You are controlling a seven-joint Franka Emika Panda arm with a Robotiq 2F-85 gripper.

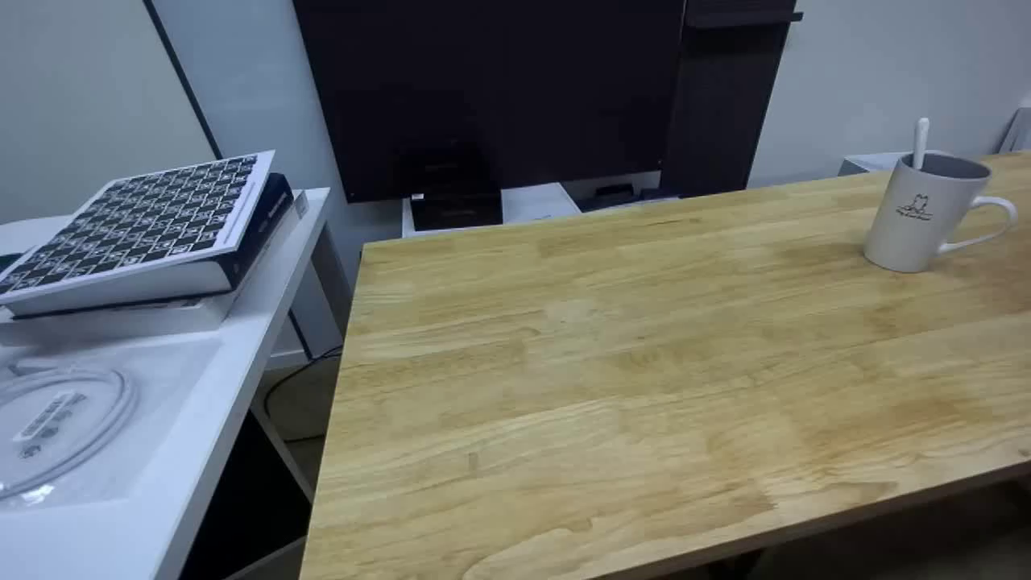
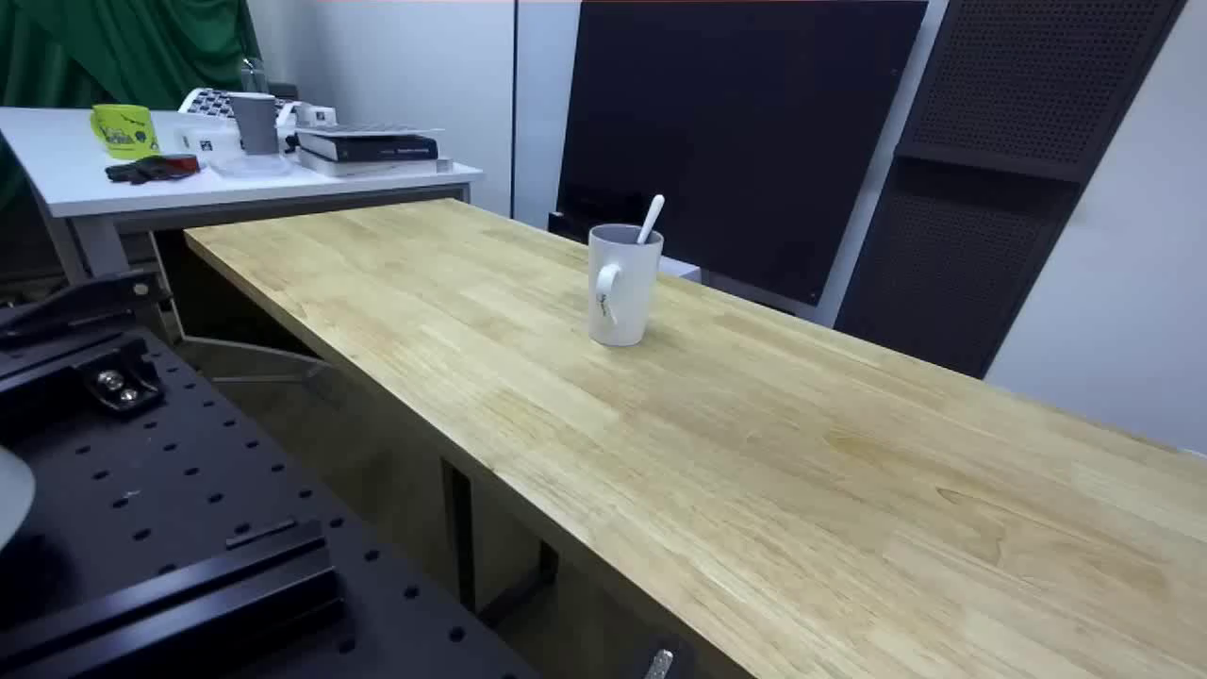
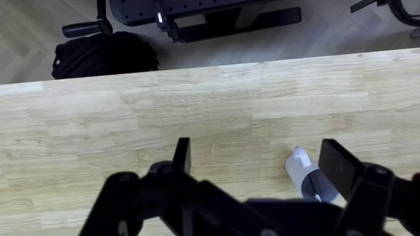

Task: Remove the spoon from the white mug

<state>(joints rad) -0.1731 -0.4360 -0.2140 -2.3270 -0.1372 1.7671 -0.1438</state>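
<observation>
The white mug [image 1: 918, 217] stands upright on the wooden table with dark lettering on its side and a loop handle. It also shows in an exterior view [image 2: 634, 297] and in the wrist view [image 3: 297, 172]. The whitish spoon [image 1: 921, 143] leans in the mug, its handle end sticking up above the rim; it shows too in an exterior view [image 2: 651, 219]. In the wrist view the spoon [image 3: 317, 197] is partly hidden by the gripper body. My gripper [image 3: 257, 146] is open and empty above the table, the mug below and near its right finger. Neither exterior view shows the gripper.
The wooden table [image 2: 801, 434] has its edge beside a black perforated mount [image 2: 236, 462]. A white side table [image 2: 330, 189] bears books [image 1: 161, 234], a yellow-green mug [image 2: 125, 130] and a grey cup [image 2: 255, 123]. A dark panel [image 2: 735, 141] stands behind the table.
</observation>
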